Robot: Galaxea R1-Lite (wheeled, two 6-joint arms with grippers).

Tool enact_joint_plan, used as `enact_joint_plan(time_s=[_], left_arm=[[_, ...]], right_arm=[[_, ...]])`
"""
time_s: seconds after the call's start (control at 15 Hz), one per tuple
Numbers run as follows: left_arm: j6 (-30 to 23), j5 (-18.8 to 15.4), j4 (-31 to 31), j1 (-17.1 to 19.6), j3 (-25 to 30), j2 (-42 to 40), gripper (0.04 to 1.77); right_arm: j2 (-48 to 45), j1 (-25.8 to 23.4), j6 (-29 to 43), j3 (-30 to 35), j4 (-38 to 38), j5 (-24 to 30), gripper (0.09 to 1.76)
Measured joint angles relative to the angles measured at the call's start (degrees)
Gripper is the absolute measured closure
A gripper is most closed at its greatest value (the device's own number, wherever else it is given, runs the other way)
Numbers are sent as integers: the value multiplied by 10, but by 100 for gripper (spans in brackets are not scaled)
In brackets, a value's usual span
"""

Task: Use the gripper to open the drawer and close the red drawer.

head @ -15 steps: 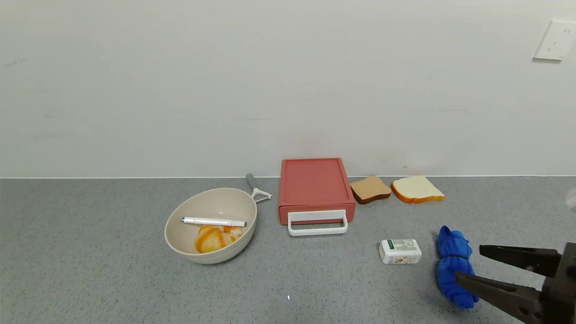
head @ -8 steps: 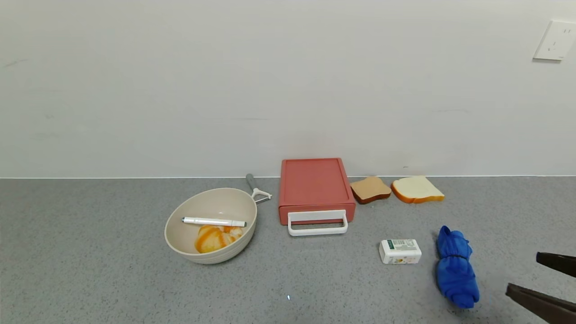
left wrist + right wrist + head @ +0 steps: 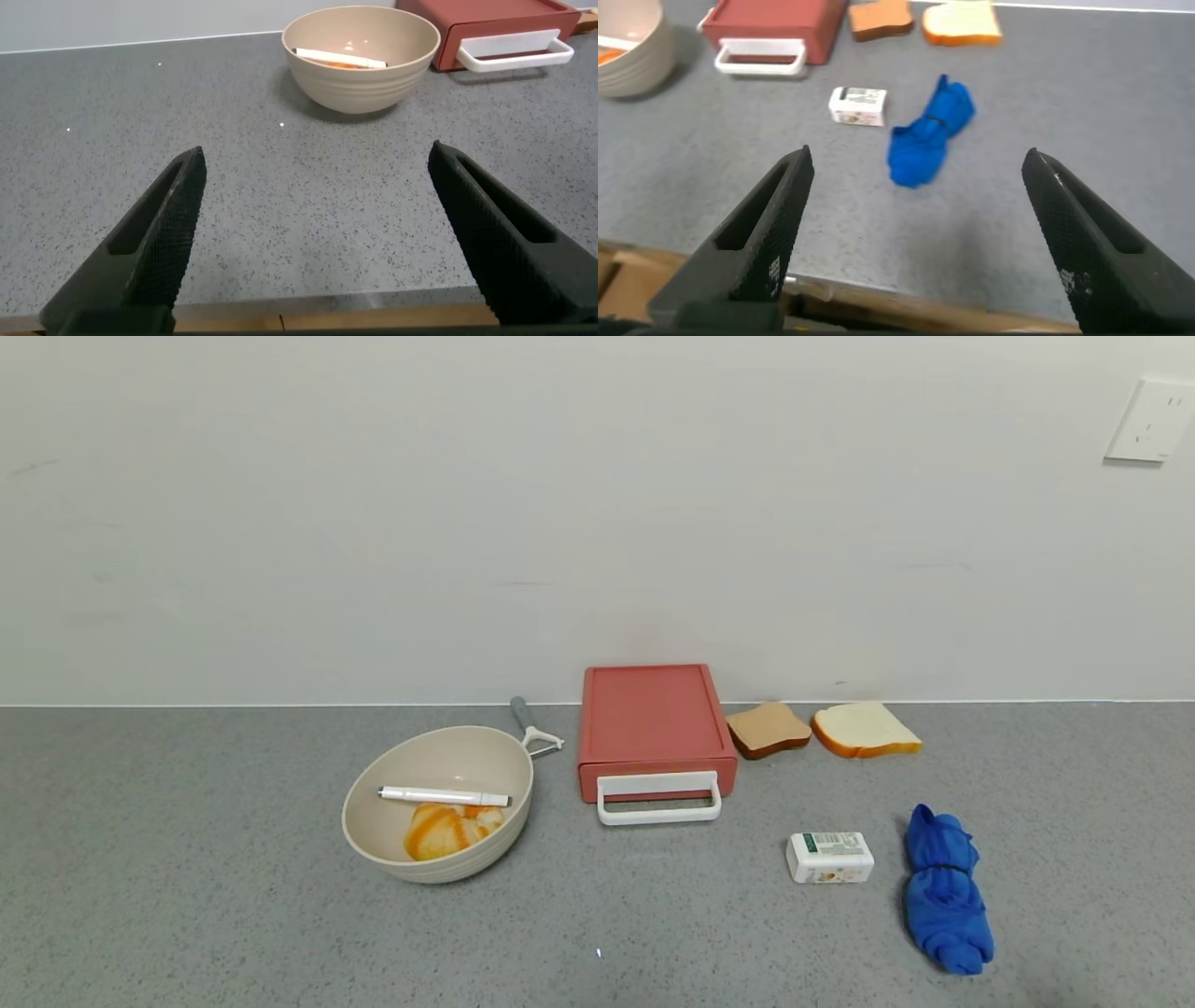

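The red drawer [image 3: 655, 721] stands at the back of the grey counter by the wall. Its tray is pushed in and its white loop handle [image 3: 659, 799] faces me. It also shows in the left wrist view [image 3: 500, 23] and the right wrist view [image 3: 771, 23]. Neither gripper shows in the head view. My left gripper [image 3: 316, 163] is open and empty over the counter's front edge, well short of the beige bowl [image 3: 361, 54]. My right gripper [image 3: 918, 163] is open and empty above the front edge, near the blue cloth [image 3: 929, 145].
The beige bowl [image 3: 437, 803] holds a white pen [image 3: 442, 796] and an orange pastry. A peeler [image 3: 532, 726] lies behind it. Two bread slices [image 3: 822, 729] lie right of the drawer. A small white box [image 3: 829, 857] and the blue cloth [image 3: 945, 889] lie front right.
My right gripper has drawn back out of the head view at the lower right, away from the blue cloth. Nothing on the counter has moved.
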Motion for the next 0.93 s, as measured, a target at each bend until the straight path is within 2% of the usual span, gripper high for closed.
enact_joint_plan(time_s=[0.33,0.6,0.73,0.93], left_arm=[[0,0,0,0,0,0,9],[0,0,0,0,0,0,9],[0,0,0,0,0,0,9],[0,0,0,0,0,0,9]], right_arm=[[-132,-67,-3,1,87,-7,17],[-240,-89,-16,42,101,-16,16],[-265,-91,-15,77,57,-21,15],[-280,-91,-36,175,-75,-31,15]])
